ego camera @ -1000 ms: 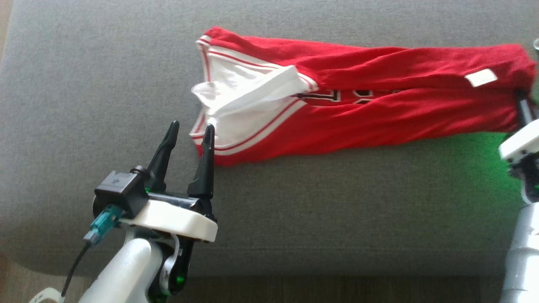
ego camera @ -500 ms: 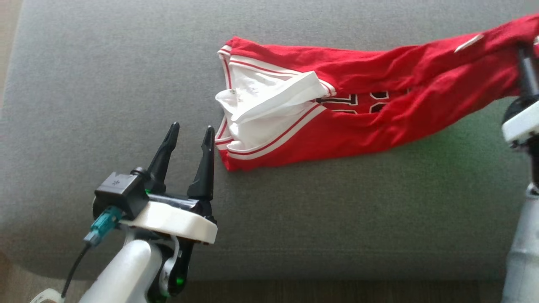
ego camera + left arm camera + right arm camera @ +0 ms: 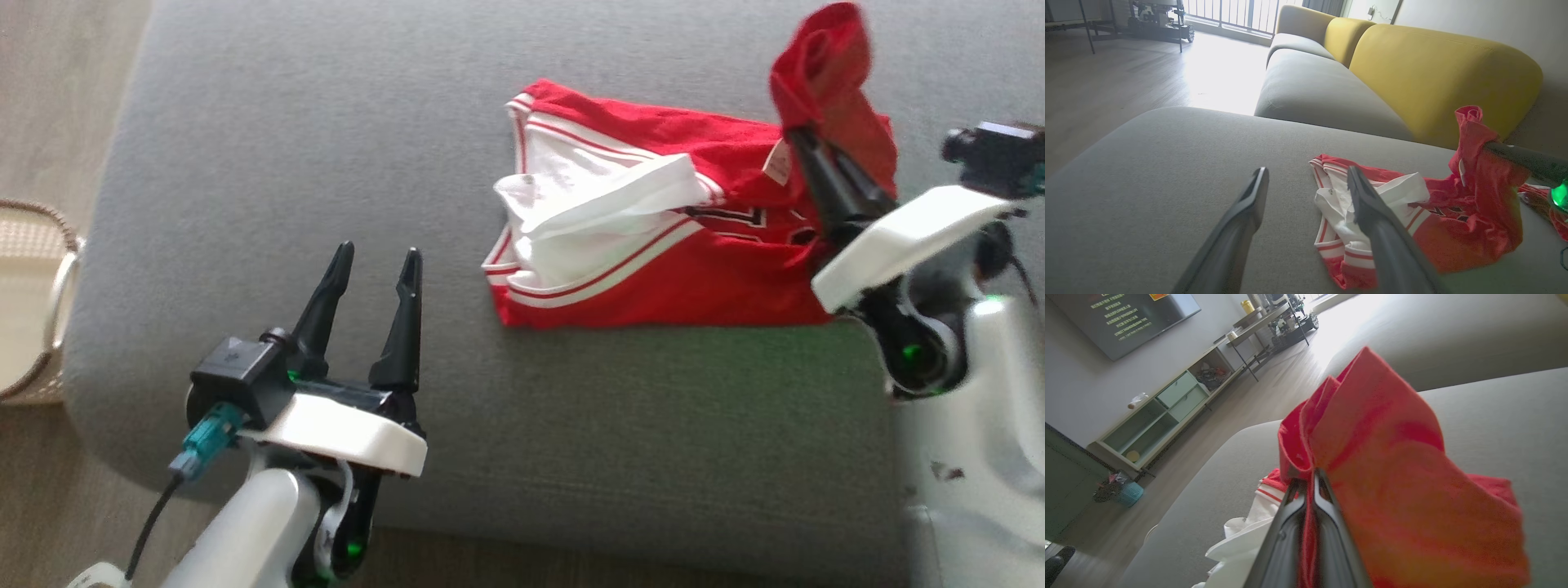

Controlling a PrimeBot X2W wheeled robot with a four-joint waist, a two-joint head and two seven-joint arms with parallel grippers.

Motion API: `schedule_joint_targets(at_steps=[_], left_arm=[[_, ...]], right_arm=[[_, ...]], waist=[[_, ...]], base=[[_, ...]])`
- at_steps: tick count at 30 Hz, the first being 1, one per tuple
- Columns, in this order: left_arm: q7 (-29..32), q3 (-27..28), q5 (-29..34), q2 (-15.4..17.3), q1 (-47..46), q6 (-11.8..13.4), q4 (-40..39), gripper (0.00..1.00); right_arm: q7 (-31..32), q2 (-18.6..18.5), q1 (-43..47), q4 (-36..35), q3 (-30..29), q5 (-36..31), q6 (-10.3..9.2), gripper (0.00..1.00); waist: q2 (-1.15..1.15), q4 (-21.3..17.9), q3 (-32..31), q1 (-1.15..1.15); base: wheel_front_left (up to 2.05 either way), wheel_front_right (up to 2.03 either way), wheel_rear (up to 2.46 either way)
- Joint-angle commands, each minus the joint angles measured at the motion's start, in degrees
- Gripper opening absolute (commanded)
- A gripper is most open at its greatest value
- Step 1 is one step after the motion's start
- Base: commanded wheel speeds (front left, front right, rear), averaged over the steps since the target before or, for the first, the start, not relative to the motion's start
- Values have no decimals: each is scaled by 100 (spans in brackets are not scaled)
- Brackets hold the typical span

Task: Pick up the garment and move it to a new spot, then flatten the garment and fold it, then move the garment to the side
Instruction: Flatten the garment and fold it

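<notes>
The garment (image 3: 653, 261) is a red jersey with white and red trim, folded lengthwise into a strip on a grey sofa cushion (image 3: 326, 122). My right gripper (image 3: 796, 135) is shut on the garment's red end and holds it lifted above the rest of the cloth. From the right wrist camera, red fabric (image 3: 1380, 465) is pinched between the closed fingers (image 3: 1306, 498). Left of the garment's white end, my left gripper (image 3: 375, 255) stands open over bare cushion with nothing in it. In the left wrist view the garment (image 3: 1380, 212) lies just beyond the right finger (image 3: 1367, 204), and the other arm's finger (image 3: 1519, 157) carries the raised end.
The grey cushion's front edge (image 3: 490, 531) runs below the arms, with wooden floor (image 3: 57, 106) to the left. A woven basket (image 3: 33, 302) sits on the floor at the left. A yellow sofa back (image 3: 1433, 73) rises behind the cushion.
My right gripper has swung in from the far right and upward, carrying the garment's red end over toward the white end. The head camera has shifted, bringing floor and basket into view. The left gripper stays put.
</notes>
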Motion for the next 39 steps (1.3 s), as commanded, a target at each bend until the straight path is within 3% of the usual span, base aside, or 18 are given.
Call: schedule_joint_targets(at_steps=[1, 16, 24, 25, 26, 27, 34, 39], left_arm=[[-31, 194, -12, 57, -14, 30, -169, 100], [-57, 101, -67, -131, 103, -69, 17, 100], [-64, 102, -76, -153, 185, -68, 38, 100], [-64, 108, -77, -151, 197, -65, 36, 100], [-65, 114, -76, -150, 212, -59, 33, 100], [-66, 121, -79, -151, 230, -50, 30, 100], [-69, 248, -77, -96, 269, 10, -36, 100], [-71, 323, -33, -64, 240, 58, -122, 100]], right_arm=[[-110, -19, -333, -72, 263, 86, -1, 0], [-1231, -19, -1130, 1973, 1860, 1104, -1, 0], [-1574, -19, -1389, 2962, 2456, 1505, -1, 0], [-1619, -19, -1416, 3057, 2518, 1559, -1, 31], [-1673, -19, -1442, 3134, 2587, 1611, -1, 88], [-1724, -19, -1468, 3196, 2655, 1692, -1, 100], [-2240, -19, -1726, 3226, 2878, 1906, -1, 100], [-2615, -19, -1818, 3122, 2489, 1280, -1, 100]], waist=[[0, 165, -11, 0], [0, 1068, -114, 0], [0, 1304, -164, 0], [0, 1305, -165, 0], [0, 1296, -165, 0], [0, 1273, -166, 0], [0, 727, -158, 0], [0, 223, -141, 0]], base=[[0, 0, 0], [0, 0, 0], [0, 0, 0], [0, 0, 0], [0, 0, 0], [0, 0, 0], [0, 0, 0], [0, 0, 0]])
